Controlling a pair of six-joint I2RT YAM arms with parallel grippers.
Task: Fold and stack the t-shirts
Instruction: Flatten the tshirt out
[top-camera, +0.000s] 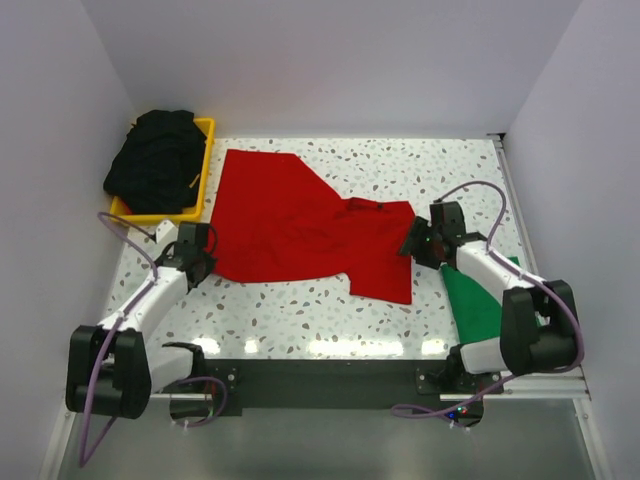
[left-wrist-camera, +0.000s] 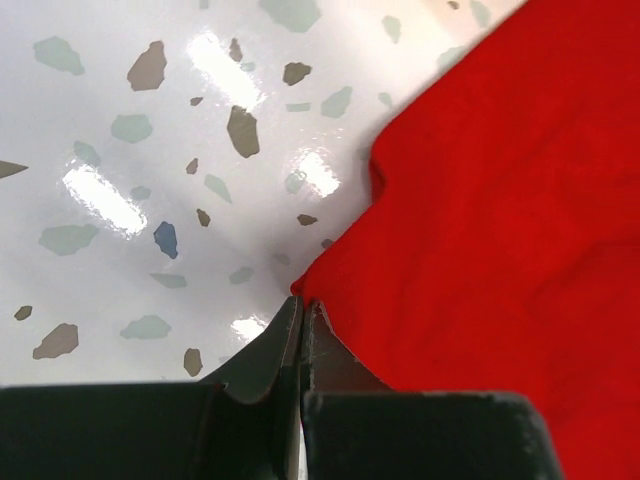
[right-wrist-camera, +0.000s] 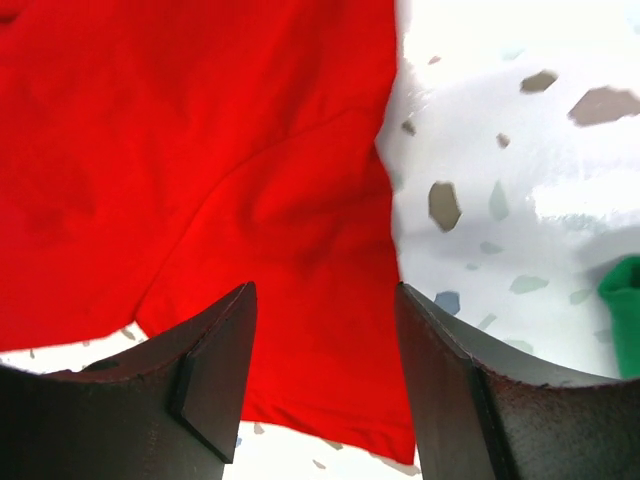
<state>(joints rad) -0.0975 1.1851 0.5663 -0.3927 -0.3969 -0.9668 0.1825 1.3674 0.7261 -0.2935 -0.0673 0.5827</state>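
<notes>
The left end effector (left-wrist-camera: 302, 303) is pinched closed on the red t-shirt (left-wrist-camera: 480, 200) corner. The right end effector (right-wrist-camera: 322, 292) stands partly open and empty above that shirt's edge, with the green t-shirt (right-wrist-camera: 624, 312) to its right.

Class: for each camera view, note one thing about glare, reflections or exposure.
Top external: glare patches along the table's near edge. Left wrist: bright reflections on the table beside the red t-shirt. Right wrist: table washed out white at upper right; the shirt's folds show only faintly.
</notes>
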